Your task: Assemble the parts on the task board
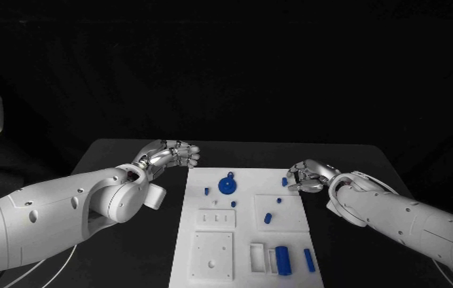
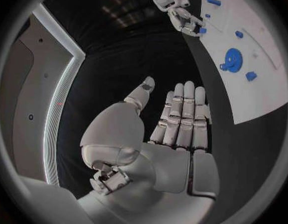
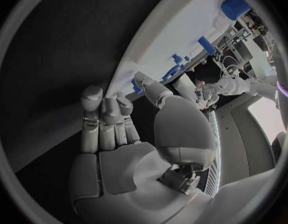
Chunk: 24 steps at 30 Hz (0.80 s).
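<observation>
white task board (image 1: 213,249), blue parts (image 1: 228,186), black table (image 1: 123,154)

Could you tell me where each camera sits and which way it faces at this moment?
Head view: on the robot's head, looking down at the task board; both white arms show.
Left wrist view: behind the left robot hand, facing across the black table; its palm shows.
Right wrist view: behind the right robot hand, facing the board's edge.
Head and left wrist views share the blue gear.

The bottom picture edge is cutting off the task board (image 1: 247,249) in the head view. The right hand (image 1: 304,175) is right beside the small blue part (image 1: 284,181) at the board's corner — contact being impossible to judge.
</observation>
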Each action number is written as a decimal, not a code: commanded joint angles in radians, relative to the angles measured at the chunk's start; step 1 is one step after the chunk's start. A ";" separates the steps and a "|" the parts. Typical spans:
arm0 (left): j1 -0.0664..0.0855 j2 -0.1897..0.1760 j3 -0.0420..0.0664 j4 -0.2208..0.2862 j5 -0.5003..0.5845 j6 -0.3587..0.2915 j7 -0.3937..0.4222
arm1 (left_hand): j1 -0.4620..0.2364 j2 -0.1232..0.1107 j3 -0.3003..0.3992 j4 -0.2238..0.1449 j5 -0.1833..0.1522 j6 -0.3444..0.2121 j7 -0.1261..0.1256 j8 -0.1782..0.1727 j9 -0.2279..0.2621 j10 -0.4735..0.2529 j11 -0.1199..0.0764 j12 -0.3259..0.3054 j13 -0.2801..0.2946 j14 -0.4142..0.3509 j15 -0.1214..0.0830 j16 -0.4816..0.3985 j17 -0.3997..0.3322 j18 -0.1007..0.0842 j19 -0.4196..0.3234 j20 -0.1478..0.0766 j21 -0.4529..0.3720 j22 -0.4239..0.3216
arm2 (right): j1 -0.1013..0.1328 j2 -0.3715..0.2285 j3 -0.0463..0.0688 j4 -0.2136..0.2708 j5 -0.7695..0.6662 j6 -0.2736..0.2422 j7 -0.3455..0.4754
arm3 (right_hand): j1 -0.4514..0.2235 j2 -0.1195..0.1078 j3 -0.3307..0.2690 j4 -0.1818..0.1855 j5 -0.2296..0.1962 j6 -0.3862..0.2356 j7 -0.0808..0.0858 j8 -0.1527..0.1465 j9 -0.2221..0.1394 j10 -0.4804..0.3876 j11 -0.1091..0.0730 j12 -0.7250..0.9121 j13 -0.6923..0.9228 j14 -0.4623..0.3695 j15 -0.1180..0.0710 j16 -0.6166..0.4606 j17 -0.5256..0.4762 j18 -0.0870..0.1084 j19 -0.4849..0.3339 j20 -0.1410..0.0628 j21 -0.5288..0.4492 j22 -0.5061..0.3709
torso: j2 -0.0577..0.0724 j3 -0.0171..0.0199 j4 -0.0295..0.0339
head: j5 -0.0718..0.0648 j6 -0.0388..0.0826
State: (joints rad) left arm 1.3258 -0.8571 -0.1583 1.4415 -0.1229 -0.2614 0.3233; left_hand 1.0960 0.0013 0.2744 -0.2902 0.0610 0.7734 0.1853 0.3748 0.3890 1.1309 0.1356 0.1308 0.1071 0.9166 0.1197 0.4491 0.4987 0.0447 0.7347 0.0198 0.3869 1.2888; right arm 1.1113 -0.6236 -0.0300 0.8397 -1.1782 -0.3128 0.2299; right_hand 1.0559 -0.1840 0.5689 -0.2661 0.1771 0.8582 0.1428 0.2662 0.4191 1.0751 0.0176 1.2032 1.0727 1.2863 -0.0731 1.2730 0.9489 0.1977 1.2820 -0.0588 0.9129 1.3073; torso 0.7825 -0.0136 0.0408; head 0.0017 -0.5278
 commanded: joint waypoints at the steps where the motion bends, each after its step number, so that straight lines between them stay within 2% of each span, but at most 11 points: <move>1: 0.000 0.003 0.001 0.002 0.000 0.016 0.013 | -0.009 0.001 0.005 0.002 0.002 0.000 0.003 -0.006 -0.001 0.008 -0.001 -0.004 -0.002 0.004 0.002 -0.004 0.002 0.021 -0.008 0.002 0.004 -0.001 | -0.001 0.008 0.000 0.002 0.017 -0.015 -0.022 | 0.001 0.011 0.005 0.006 -0.007 0.007 0.010 0.002 -0.001 -0.028 0.021 0.006 -0.001 -0.004 0.001 -0.007 0.002 0.064 -0.002 0.001 0.003 0.017 | -0.001 -0.0007 -0.0007 | 0.003 0.000; 5: 0.000 0.004 0.001 0.002 0.000 0.016 0.012 | -0.009 0.001 0.005 0.003 0.002 0.000 0.003 -0.006 -0.001 0.008 -0.001 -0.004 -0.002 0.004 0.002 -0.004 0.002 0.021 -0.008 0.002 0.004 -0.001 | -0.001 0.014 0.000 0.010 0.034 -0.008 -0.030 | 0.000 0.016 0.012 0.011 -0.019 0.011 0.009 0.004 -0.001 -0.026 0.020 0.007 -0.002 -0.002 0.000 -0.006 0.003 0.064 0.000 0.000 0.004 0.017 | 0.000 0.0008 -0.0025 | 0.005 0.002; 13: 0.000 0.004 0.001 0.002 0.000 0.017 0.012 | -0.009 0.001 0.005 0.003 0.002 0.000 0.003 -0.006 -0.001 0.008 -0.001 -0.005 -0.002 0.004 0.002 -0.004 0.002 0.020 -0.008 0.002 0.004 -0.001 | -0.001 0.020 0.000 0.013 0.031 0.003 -0.030 | 0.000 0.018 0.016 0.013 -0.020 0.016 0.007 0.006 0.000 -0.025 0.018 0.008 -0.003 -0.001 -0.002 -0.006 0.004 0.064 0.001 0.000 0.004 0.017 | -0.001 -0.0007 -0.0010 | 0.002 -0.001; 22: 0.000 0.004 0.001 0.002 0.000 0.017 0.012 | -0.009 0.001 0.005 0.003 0.002 0.000 0.003 -0.007 -0.001 0.008 -0.001 -0.005 -0.002 0.004 0.002 -0.005 0.003 0.021 -0.008 0.002 0.004 -0.001 | -0.001 0.024 0.000 0.012 0.029 0.005 -0.029 | 0.001 0.026 0.022 0.009 -0.026 0.040 -0.001 0.019 0.004 -0.022 0.011 0.010 -0.004 0.001 -0.009 -0.005 0.007 0.064 0.002 -0.002 0.007 0.019 | -0.001 0.0003 -0.0024 | 0.003 -0.002; 24: 0.000 0.004 0.001 0.002 0.000 0.017 0.012 | -0.009 0.001 0.005 0.002 0.002 0.000 0.003 -0.007 -0.001 0.008 -0.001 -0.005 -0.002 0.004 0.002 -0.005 0.003 0.021 -0.008 0.002 0.004 -0.001 | -0.001 0.024 0.000 0.012 0.026 0.006 -0.029 | 0.005 0.030 0.031 0.007 -0.049 0.049 -0.005 0.023 0.006 -0.021 0.007 0.011 -0.006 0.001 -0.013 -0.006 0.008 0.064 0.002 -0.003 0.007 0.018 | -0.001 0.0002 -0.0024 | 0.003 -0.002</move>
State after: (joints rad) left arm 1.3257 -0.8549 -0.1584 1.4417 -0.1229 -0.2592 0.3231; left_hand 1.0960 0.0014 0.2745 -0.2902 0.0610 0.7734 0.1853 0.3748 0.3892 1.1309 0.1356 0.1309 0.1063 0.9166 0.1197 0.4491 0.5004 0.0445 0.7347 0.0198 0.3870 1.2887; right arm 1.1111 -0.6007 -0.0302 0.8505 -1.1504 -0.3181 0.2009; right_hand 1.0610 -0.1602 0.5979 -0.2592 0.1326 0.8798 0.1212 0.2875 0.4246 1.0749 0.0174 1.2071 1.0677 1.2861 -0.0807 1.2732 0.9563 0.1976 1.2822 -0.0581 0.9176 1.3074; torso 0.7817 -0.0135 0.0388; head 0.0045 -0.5295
